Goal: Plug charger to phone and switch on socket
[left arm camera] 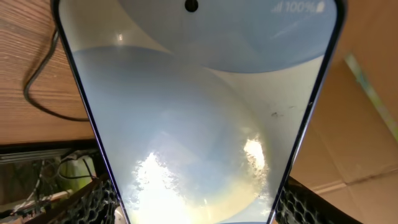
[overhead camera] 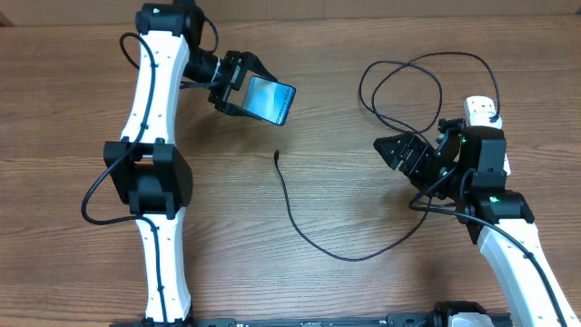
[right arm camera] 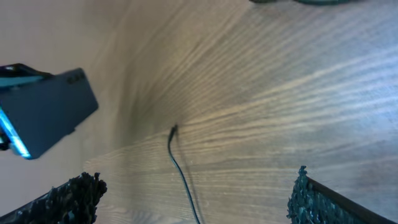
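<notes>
With left gripper (overhead camera: 234, 89) clamped on slim light-blue-screened phone (overhead camera: 272, 98), advance empty, spread-apart right gripper (overhead camera: 401, 156) until connector tip (overhead camera: 276, 154) of thin black charger cable (overhead camera: 295, 218), lying ahead between its fingers, sits centred, then pinch just behind tip.

Table (overhead camera: 345, 91): brown wood-grain top, seen bare across the middle. Charger (overhead camera: 292, 218) is laid directly on it; the connector tip (overhead camera: 276, 154) rests near the centre, free on the wood. From the tip the cable is run toward the near edge, curved to the right, then gathered in loose loops at the far right. Socket (overhead camera: 481, 111) is noted beside those loops, white, largely covered.
</notes>
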`<state>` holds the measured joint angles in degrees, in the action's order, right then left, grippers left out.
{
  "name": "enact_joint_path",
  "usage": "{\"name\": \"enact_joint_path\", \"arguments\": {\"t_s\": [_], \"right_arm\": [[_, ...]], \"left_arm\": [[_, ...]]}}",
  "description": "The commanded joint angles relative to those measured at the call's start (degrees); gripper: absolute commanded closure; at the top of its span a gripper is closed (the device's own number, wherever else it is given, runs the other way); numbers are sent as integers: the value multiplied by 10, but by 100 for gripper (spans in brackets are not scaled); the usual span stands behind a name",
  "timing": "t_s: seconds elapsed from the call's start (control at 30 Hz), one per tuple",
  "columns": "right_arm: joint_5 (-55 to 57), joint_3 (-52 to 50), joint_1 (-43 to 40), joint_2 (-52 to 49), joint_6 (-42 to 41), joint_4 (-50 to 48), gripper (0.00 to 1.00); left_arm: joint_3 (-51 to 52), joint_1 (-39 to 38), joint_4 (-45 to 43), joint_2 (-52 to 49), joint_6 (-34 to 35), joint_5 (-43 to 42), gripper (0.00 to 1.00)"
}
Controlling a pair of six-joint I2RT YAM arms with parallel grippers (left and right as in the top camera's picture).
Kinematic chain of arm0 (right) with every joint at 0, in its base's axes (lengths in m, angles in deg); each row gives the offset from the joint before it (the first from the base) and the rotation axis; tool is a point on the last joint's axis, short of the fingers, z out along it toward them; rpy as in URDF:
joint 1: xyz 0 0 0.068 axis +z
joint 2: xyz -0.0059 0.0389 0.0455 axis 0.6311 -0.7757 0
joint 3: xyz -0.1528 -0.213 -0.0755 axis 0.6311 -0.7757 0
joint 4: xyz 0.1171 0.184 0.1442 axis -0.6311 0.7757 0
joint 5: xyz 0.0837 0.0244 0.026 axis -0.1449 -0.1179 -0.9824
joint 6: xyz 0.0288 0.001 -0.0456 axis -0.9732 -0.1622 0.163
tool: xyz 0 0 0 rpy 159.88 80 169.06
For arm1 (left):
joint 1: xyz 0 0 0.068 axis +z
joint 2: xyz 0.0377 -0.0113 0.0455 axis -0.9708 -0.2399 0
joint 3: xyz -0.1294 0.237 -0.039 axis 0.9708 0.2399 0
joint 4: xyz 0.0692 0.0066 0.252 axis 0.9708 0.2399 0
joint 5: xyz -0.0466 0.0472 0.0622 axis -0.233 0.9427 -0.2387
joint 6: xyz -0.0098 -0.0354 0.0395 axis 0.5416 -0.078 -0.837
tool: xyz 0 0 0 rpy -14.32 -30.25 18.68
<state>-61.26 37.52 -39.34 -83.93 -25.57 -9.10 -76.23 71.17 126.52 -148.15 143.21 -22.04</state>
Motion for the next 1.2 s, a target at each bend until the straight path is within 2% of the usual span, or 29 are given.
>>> {"name": "enact_joint_path", "arguments": {"t_s": [0.0,0.27,0.57,0.8,1.17], "right_arm": [[-11,15,17,-1,0,-25,0],[-10,22,68,-26,-19,-94,0],[-10,124,103,-112,-19,-90,5],[-3,196,151,-176,-19,-90,11],[62,251,217,-226,-44,-90,18]], "left_arm": [[1,-15,2,3,38,26,94],[1,-30,2,3,63,53,96],[1,-39,2,3,98,80,96],[1,-42,2,3,98,82,95],[1,-47,2,3,97,82,93]]}}
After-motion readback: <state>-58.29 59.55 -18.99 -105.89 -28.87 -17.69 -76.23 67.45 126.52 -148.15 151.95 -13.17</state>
